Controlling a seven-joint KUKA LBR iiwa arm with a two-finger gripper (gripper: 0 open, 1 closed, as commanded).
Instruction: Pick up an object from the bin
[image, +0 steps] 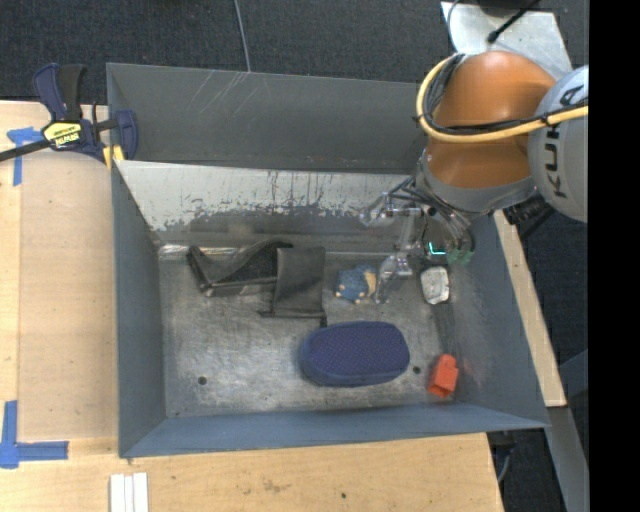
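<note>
Gripper (410, 272), state cannot be told, beside small blue-and-yellow lumpy object (352, 286) toward grey metal bin's (140, 300) back-right corner; likely light, pinch midsection

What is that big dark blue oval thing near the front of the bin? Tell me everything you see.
The blue oval pad is plump, with a finely dotted, cloth-like skin. It lies flat on the floor of the bin by the front wall, nothing on it. A black folded sheet ends just behind it; whether they touch, I cannot tell.
</note>
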